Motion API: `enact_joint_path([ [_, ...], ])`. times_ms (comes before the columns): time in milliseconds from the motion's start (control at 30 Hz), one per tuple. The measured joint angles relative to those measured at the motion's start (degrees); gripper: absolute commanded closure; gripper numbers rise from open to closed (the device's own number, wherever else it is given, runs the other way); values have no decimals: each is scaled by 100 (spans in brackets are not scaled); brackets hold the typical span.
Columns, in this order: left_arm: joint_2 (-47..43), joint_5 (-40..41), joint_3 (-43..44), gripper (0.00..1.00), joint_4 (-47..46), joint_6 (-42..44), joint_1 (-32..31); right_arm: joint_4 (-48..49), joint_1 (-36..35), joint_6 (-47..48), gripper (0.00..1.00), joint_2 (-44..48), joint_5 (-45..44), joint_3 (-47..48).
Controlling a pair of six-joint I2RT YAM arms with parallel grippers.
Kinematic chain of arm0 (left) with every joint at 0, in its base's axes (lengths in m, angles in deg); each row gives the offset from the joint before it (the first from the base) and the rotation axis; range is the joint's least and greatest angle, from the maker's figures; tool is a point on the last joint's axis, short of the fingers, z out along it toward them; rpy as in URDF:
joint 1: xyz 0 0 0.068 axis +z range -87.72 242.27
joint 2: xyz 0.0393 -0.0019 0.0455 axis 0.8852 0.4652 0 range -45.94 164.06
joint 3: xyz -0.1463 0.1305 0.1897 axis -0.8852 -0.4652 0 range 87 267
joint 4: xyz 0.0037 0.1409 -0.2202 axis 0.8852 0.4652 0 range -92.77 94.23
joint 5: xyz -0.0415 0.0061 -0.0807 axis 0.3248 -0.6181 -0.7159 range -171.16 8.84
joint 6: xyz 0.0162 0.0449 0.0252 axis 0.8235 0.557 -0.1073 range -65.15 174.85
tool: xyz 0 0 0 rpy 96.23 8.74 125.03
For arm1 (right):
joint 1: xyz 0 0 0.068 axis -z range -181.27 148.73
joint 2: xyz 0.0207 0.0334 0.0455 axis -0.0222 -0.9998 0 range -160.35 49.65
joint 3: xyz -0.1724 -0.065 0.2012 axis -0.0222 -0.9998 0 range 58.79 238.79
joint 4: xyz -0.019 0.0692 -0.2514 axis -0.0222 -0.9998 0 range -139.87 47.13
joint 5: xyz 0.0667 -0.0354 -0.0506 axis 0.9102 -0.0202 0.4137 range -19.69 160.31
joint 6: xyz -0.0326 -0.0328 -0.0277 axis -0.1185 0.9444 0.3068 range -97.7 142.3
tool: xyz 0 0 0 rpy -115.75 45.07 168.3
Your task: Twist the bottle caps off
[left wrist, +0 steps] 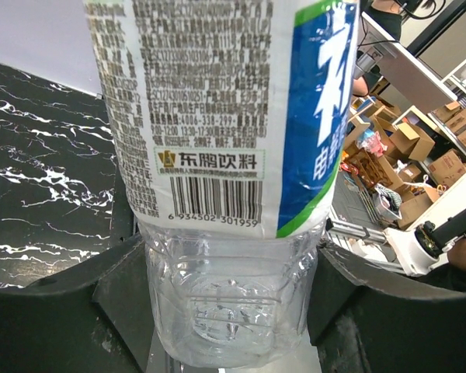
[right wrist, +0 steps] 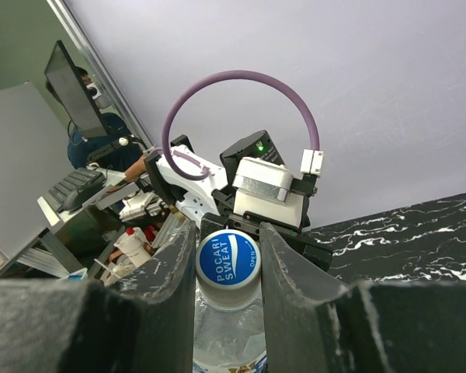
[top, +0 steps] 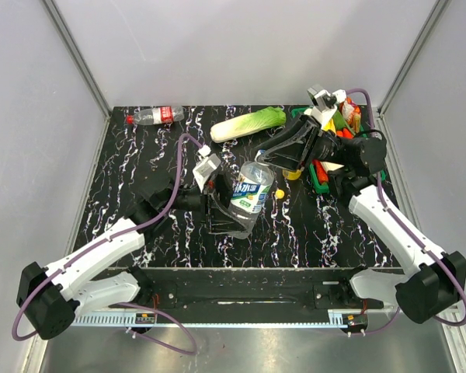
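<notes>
Both tools are engaged on one bottle, and the split of work can be read from the grips. The left tool [left wrist: 229, 299] is pressed against the lower body of the clear bottle [top: 250, 194] with the blue-and-white label, just below that label, so that the body is kept from turning. The bottle is held leaning, neck toward the right arm; whether its base touches the bench [top: 140, 179] cannot be told. The right tool [top: 264, 158] is pinched on the white cap [right wrist: 227, 260] with the blue printed top, one finger on each side, a hold suited to twisting it about the neck. No gap is seen beneath the cap, so it is judged not yet off. A yellow cap [top: 280, 193] lies loose on the bench just beside the held bottle. The red-label bottle [top: 158, 116] lies on its side near the far left corner, well apart, with its red cap [top: 130, 120] on, so it is judged to be waiting its turn.
</notes>
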Motion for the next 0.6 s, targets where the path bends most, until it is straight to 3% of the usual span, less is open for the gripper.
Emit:
enact_joint_path([
  [33, 0, 0, -2, 86, 22, 9, 0, -90, 0, 55, 86, 24, -9, 0],
  [67, 0, 2, 0, 85, 59, 33, 0, -197, 0, 133, 66, 61, -20, 0],
  [167, -11, 66, 4, 85, 208, 232, 0, -461, -2, 341, 21, 181, -87, -26],
  [233, -33, 94, 42, 85, 391, 450, -13, -656, -2, 527, 4, 308, -249, -129],
  [267, -50, 109, 57, 85, 470, 535, -20, -776, -4, 645, 0, 376, -337, -181],
  [600, -372, 1217, 304, 85, 2378, 1731, -35, -1853, -4, 1473, 0, 785, -1128, -256],
])
